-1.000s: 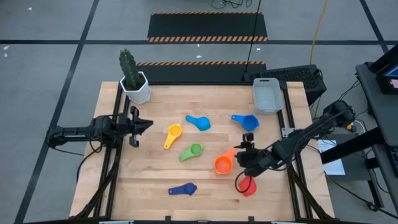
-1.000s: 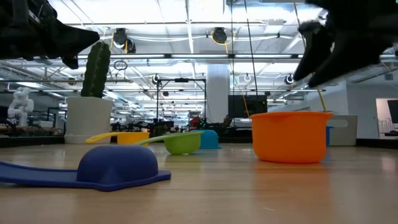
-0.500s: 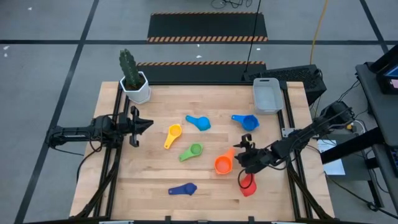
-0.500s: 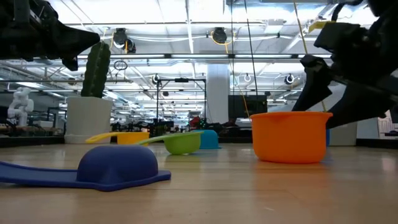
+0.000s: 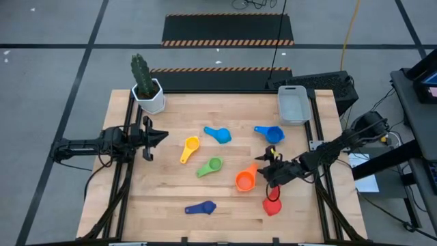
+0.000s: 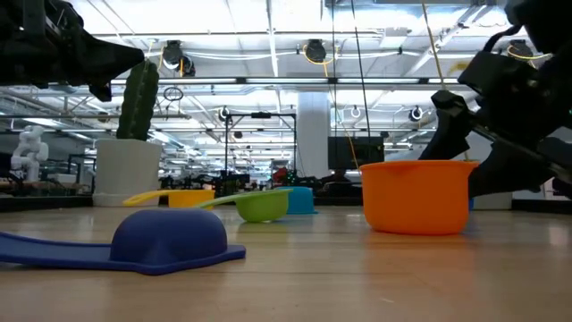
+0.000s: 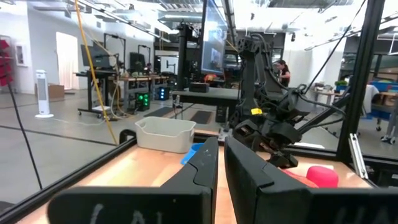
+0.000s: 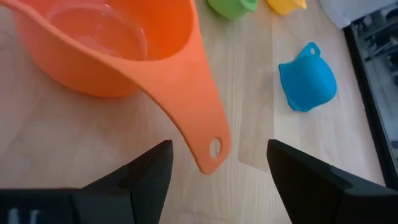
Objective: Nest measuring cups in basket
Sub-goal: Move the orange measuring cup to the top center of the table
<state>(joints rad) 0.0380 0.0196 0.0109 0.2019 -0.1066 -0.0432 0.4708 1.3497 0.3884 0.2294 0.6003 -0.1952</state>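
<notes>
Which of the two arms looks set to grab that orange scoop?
The right. Its gripper hangs open beside the orange cup, fingers either side of the handle. The left gripper waits at the table's left edge.

no readable text, labels, brands or numbers anywhere

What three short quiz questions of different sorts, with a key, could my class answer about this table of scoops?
1. True or false: the basket already holds a scoop.
2. Which scoop's handle lies between the open fingers of the right hand? A) green scoop B) orange scoop C) dark blue scoop
3. Fill in: the left hand waits near the table's ____ edge, below the cactus.

Key: 1 false; 2 B; 3 left.
</notes>
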